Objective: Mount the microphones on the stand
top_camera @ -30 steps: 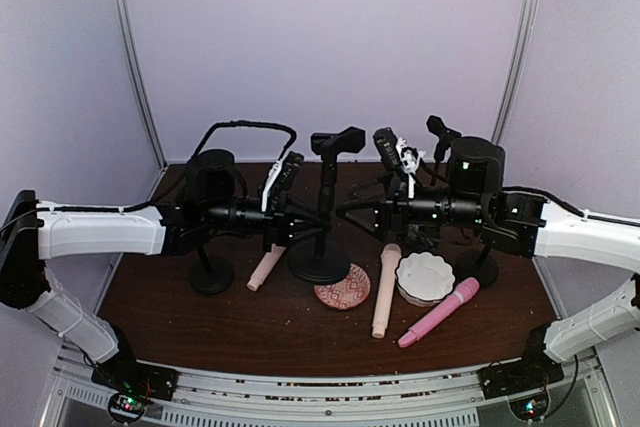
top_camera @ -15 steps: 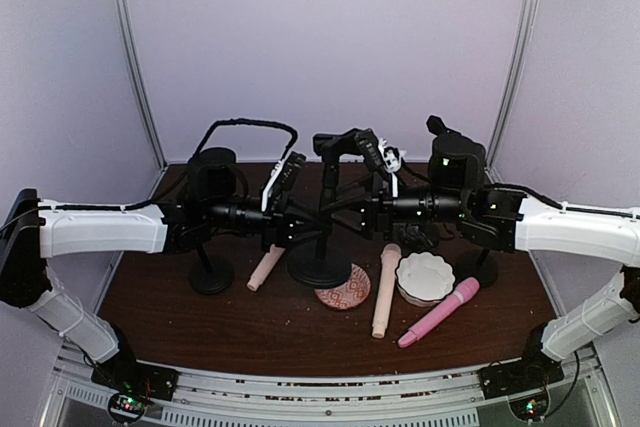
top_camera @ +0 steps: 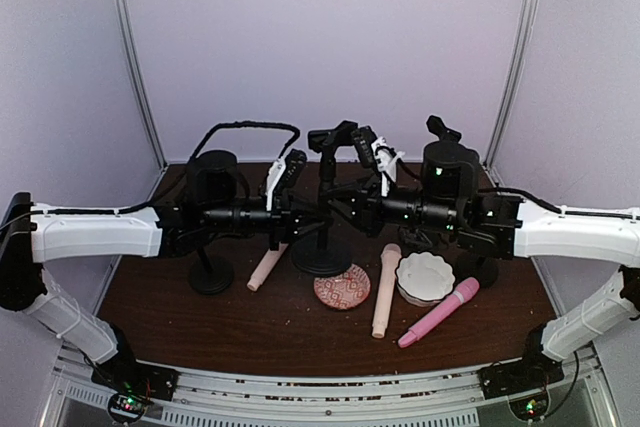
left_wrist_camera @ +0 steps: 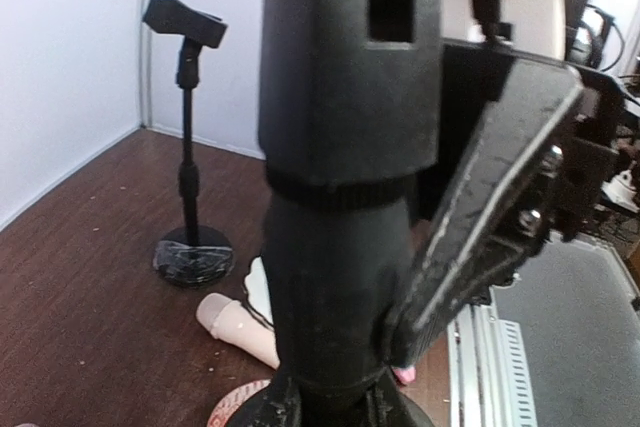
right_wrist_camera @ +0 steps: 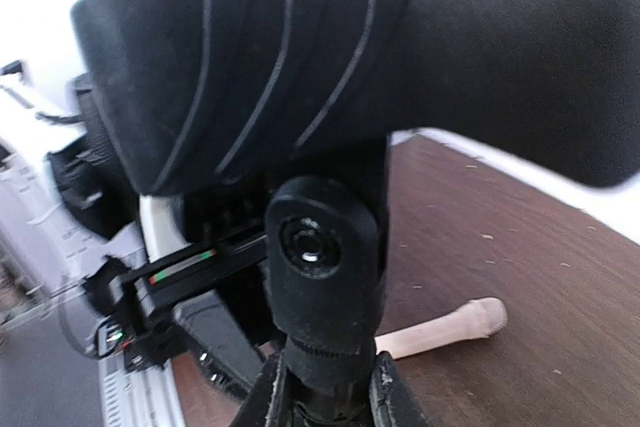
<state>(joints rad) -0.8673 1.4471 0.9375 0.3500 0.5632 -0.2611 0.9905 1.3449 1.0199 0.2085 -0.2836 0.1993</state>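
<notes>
The middle black stand (top_camera: 327,169) rises from its round base (top_camera: 322,259), its clip (top_camera: 335,135) empty. My left gripper (top_camera: 312,219) is shut on the stand's pole (left_wrist_camera: 335,277), my fingers (left_wrist_camera: 262,409) hugging it low in the left wrist view. From the right, my right gripper (top_camera: 337,207) is shut on the stand's neck (right_wrist_camera: 322,367) just under the swivel joint (right_wrist_camera: 318,247) and clip (right_wrist_camera: 330,57). Three microphones lie on the table: a peach one (top_camera: 266,268) left of the base, a second peach one (top_camera: 385,289) and a pink one (top_camera: 438,312).
A patterned pink dish (top_camera: 342,287) and a white scalloped bowl (top_camera: 424,277) sit between the microphones. A second stand with a round base (top_camera: 211,277) is at the left. A third stand (top_camera: 441,131) is behind my right arm. White walls enclose the brown table (top_camera: 200,332).
My right gripper moved left to the middle stand and closed on its neck under the clip. My left gripper kept its hold on the pole and shifted slightly right.
</notes>
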